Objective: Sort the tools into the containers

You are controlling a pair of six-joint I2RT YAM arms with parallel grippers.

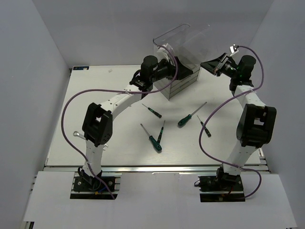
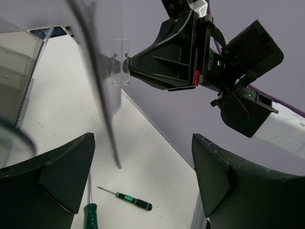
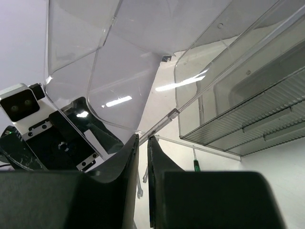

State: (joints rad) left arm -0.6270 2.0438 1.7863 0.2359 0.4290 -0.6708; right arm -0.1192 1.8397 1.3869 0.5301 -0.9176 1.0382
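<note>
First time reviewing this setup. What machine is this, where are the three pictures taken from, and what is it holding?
Two robot arms are bolted to a table. One view looks down from above; the other two come from cameras on each wrist. Five green-handled screwdrivers and a silver wrench lie on the table near a smoky drawer unit. The right claw is pinched shut on a clear plastic panel of that unit; the left claw is open, holding nothing.
</note>
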